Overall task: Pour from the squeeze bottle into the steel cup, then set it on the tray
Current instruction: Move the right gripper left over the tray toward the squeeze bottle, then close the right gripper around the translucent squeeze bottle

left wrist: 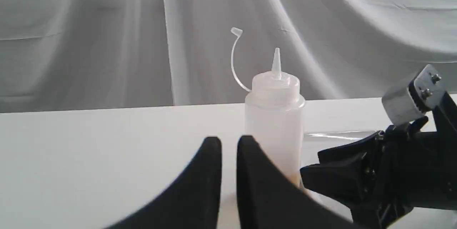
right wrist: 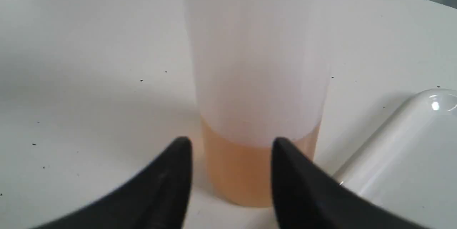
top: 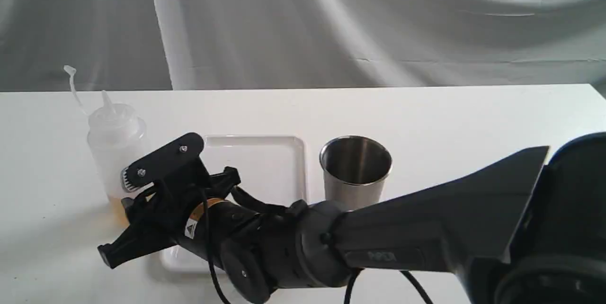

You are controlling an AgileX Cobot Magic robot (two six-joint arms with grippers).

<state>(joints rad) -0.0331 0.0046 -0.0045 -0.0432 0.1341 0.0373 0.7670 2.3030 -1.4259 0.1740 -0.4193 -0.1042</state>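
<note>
The right gripper (right wrist: 230,142) is parted and empty. The squeeze bottle (right wrist: 257,61) stands upright just ahead, centred on its gap, beside the tray (right wrist: 410,143).

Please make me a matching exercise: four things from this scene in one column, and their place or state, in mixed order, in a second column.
1 squeeze bottle
2 steel cup
3 tray
4 right gripper

a lies between bottle and cup
b jaws apart, low by the bottle
c left of the tray, amber liquid low inside
d upright, right of the tray

Pairs: 1-c, 2-d, 3-a, 4-b
</note>
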